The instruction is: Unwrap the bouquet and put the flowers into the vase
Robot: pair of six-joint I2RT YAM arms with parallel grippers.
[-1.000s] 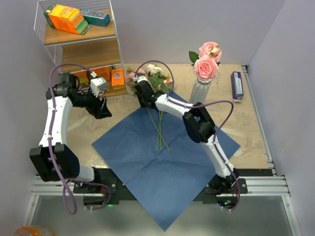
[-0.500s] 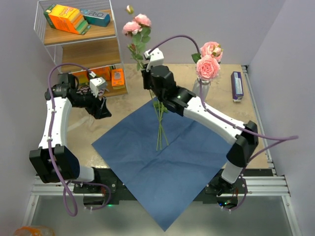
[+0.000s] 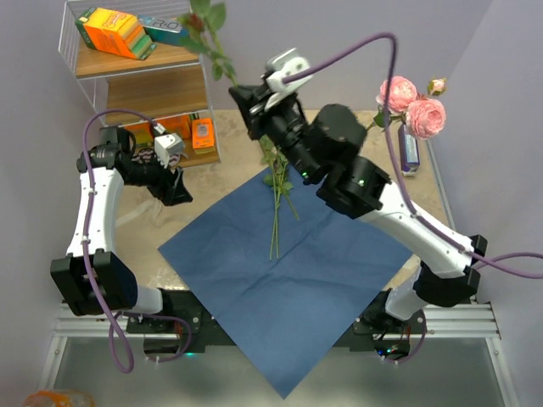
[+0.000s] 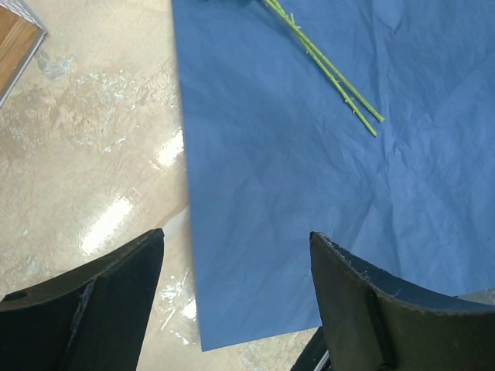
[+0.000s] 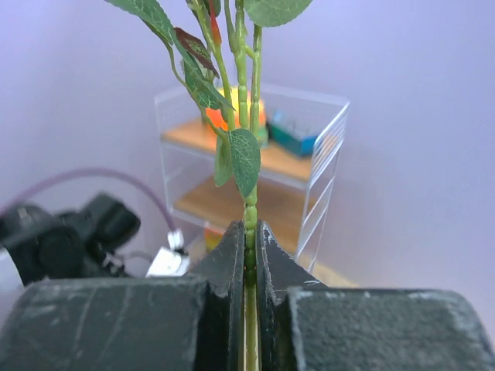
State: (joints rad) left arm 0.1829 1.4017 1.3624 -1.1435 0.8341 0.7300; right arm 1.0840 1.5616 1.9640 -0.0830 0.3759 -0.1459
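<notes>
Right claw (image 5: pixel 249 228): clamped on flowers (image 5: pixel 246 158), stems upright between its fingers, held high; lower stem ends hang over blue paper (image 3: pixel 280 297) on table (image 3: pixel 140 225). Left claw (image 4: pixel 236 236): apart, holding nothing, above the paper's edge.

A robot lab: plain walls (image 3: pixel 339 34) box a table (image 3: pixel 140 233) with rail-mounted arms (image 3: pixel 95 208).

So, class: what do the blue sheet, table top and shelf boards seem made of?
Blue sheet: probably matte paper, finely creased, no shine. Table top: glossy, stone-look, perhaps laminate; beige marbling, bright reflections. Shelf boards: apparently wood, warm brown, satin.
</notes>
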